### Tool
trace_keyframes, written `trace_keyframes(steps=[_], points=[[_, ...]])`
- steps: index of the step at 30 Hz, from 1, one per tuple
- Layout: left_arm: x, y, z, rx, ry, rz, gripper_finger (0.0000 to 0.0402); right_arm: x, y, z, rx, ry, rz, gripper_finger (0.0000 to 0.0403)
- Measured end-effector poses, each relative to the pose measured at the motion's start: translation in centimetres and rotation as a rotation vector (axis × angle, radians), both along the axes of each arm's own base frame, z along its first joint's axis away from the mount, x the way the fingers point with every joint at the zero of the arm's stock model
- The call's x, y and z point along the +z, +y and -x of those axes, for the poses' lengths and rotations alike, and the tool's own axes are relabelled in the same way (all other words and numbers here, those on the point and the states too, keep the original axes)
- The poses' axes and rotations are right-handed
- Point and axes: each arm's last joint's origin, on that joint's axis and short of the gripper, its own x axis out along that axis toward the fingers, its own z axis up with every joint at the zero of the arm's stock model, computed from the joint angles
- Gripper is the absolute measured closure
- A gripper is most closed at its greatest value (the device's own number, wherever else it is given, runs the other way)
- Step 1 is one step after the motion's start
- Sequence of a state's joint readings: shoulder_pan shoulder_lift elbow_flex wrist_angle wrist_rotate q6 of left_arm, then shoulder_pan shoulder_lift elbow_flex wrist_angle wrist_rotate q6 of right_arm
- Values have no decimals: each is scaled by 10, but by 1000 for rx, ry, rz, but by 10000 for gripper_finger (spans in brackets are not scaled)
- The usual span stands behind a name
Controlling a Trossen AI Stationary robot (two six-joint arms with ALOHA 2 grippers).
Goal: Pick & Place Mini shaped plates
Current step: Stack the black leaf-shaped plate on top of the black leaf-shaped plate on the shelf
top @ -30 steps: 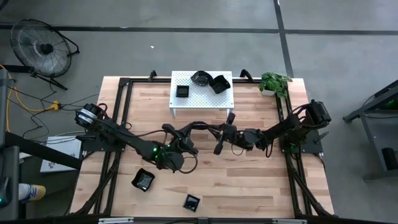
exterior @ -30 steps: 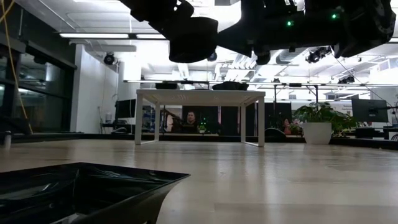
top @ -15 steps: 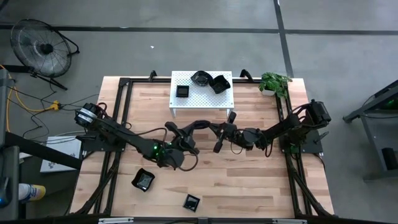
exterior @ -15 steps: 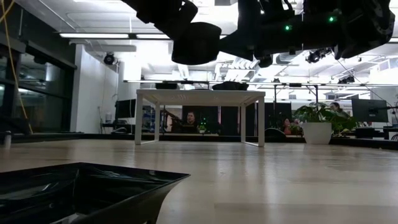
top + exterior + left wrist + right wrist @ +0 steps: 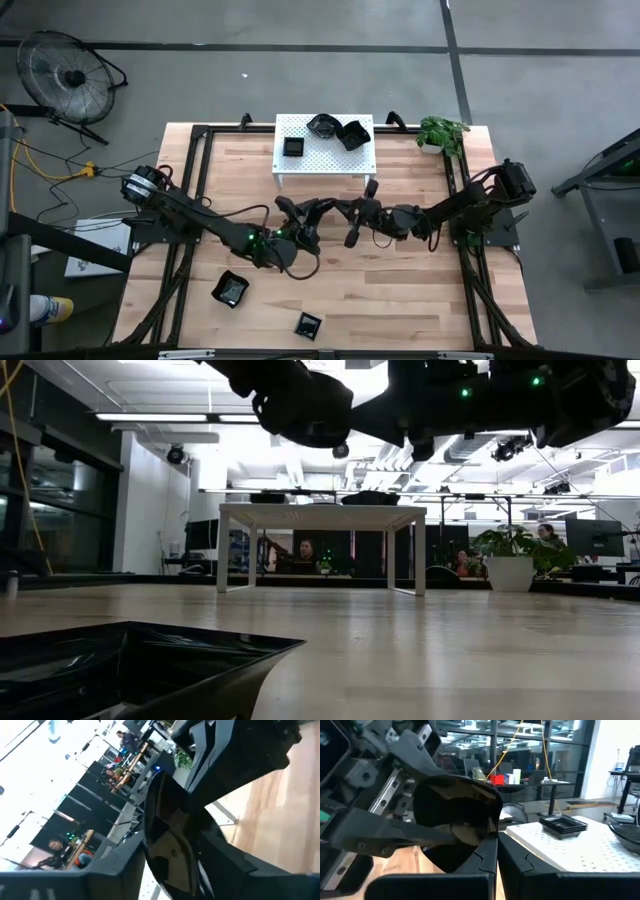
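I have the two arms meeting above the middle of the tabletop (image 5: pixel 400 280), in front of the white perforated stand (image 5: pixel 325 158). A black mini plate (image 5: pixel 457 820) is between them. The right gripper (image 5: pixel 352 222) has its fingers closed on the plate's edge, as the right wrist view shows. The left gripper (image 5: pixel 312 212) is right beside it with its fingers spread apart, the plate (image 5: pixel 170 840) filling its wrist view. I judge this to be a hand-over from left to right, the left having just let go.

Counting in the high view: more than three plates are on the stand, a stack of square ones (image 5: pixel 293 146), a wavy-edged one (image 5: pixel 322 125) and another square one (image 5: pixel 352 134). Two are left on the tabletop near the front edge, one (image 5: pixel 231 289) to the left and a smaller square one (image 5: pixel 308 325) beside it. With the one in the air, that makes more than six I can see: more than three placed, one on its way, two to fetch.
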State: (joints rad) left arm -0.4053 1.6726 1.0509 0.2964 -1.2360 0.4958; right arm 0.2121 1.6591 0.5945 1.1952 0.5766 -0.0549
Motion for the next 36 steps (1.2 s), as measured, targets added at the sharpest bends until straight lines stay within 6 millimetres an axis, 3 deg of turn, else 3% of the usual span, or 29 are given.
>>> trace_keyframes(steps=[4,9,16,26,32,36], points=[[9,-5,0,39,45,-74,207,0,-7,1,-27,44,1,403],[33,-25,6,135,123,-198,204,0,-19,3,-68,107,-8,403],[49,-45,31,136,200,-281,204,25,-45,10,-96,108,-9,403],[37,-15,84,75,8,-68,204,85,-90,4,-85,269,-14,403],[39,6,81,87,-16,29,204,105,-111,-5,-37,430,37,403],[41,36,71,164,-5,53,204,110,-117,-4,-101,464,132,403]])
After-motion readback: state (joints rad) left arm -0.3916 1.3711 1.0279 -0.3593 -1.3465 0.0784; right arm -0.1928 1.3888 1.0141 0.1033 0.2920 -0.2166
